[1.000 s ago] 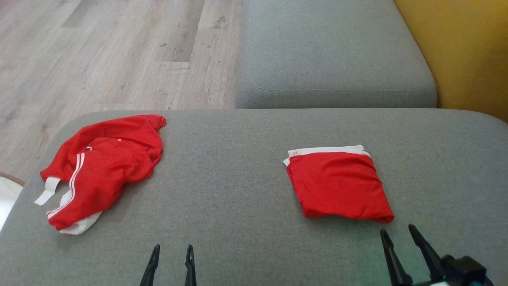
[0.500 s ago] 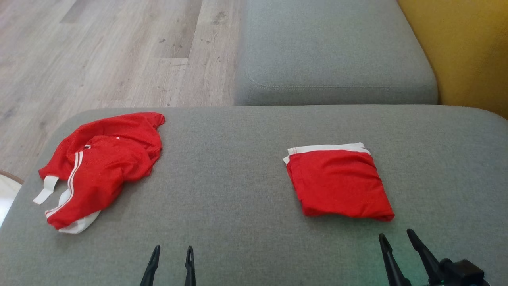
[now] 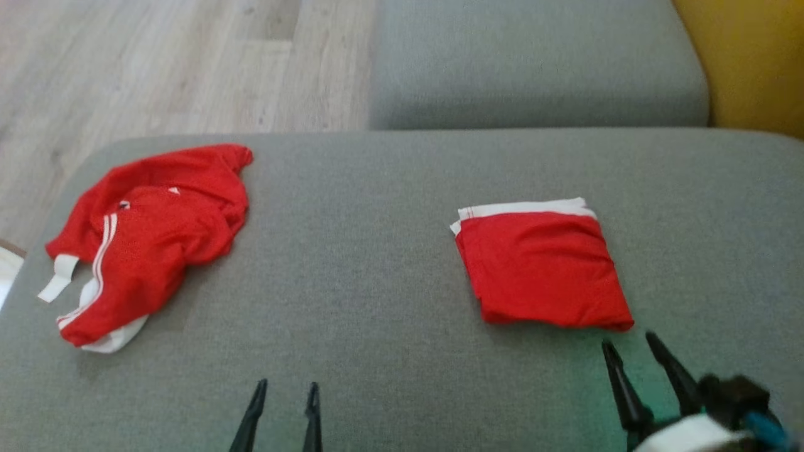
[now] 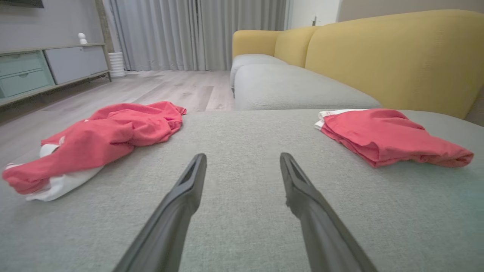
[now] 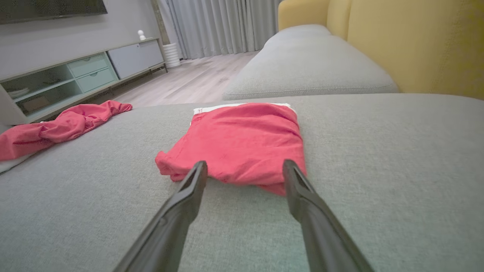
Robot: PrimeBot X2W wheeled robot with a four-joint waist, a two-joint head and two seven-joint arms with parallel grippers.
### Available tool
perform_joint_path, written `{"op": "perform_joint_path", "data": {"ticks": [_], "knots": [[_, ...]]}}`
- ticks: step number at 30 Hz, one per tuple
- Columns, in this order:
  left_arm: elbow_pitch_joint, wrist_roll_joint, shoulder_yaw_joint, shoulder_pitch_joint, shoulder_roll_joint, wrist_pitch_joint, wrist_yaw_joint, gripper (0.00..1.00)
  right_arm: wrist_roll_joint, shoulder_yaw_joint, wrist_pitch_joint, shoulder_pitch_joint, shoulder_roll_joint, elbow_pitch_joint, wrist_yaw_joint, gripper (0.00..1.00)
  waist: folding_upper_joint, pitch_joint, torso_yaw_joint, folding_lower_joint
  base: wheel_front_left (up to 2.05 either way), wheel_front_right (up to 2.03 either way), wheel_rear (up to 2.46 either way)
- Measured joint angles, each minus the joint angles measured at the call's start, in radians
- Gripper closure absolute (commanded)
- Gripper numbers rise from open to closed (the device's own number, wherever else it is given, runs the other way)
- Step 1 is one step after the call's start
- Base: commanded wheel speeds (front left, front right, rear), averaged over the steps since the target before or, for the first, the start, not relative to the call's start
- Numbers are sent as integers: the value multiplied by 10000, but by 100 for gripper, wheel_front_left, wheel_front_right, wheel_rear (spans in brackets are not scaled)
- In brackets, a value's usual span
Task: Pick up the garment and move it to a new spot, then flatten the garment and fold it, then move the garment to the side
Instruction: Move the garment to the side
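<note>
Crumpled red garment lies along the left edge of the grey sofa cushion, its long axis slanting from the far edge toward the front-left corner. It sits ahead and left of the spread, empty left claw, the nearer arm. The right claw, likewise spread, hovers just short of a folded red garment.

I have a wide bare lane of grey cushion between the crumpled garment at left and the folded garment at right. Just ahead of my right claw the folded garment blocks the way; the yellow backrest walls the far right.
</note>
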Motion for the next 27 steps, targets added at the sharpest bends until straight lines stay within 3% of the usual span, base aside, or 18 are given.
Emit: {"op": "perform_joint_path", "data": {"ticks": [6,16,23,24,27], "knots": [[-8,100,-303,-721,-54,0,-232,0,686,92,1053,-1709,-545,267,0,0,0,850,-18,1,0,0,0],[-12,98,-631,-1764,-121,0,-259,0,1952,-343,3638,-3690,-1266,1296,0,0,0,1968,174,3,0,0,0],[105,238,-943,-2331,-140,0,-232,0,2052,-556,4102,-4578,-1419,2071,0,0,0,2526,345,1,0,0,0],[105,251,-953,-2381,-142,0,-228,0,2080,-535,4132,-4628,-1419,2138,0,5,0,2582,364,2,0,0,0],[123,247,-993,-2518,-142,0,-140,0,2418,-288,4498,-4683,-1402,2343,0,58,0,2717,401,1,0,0,0]]}}
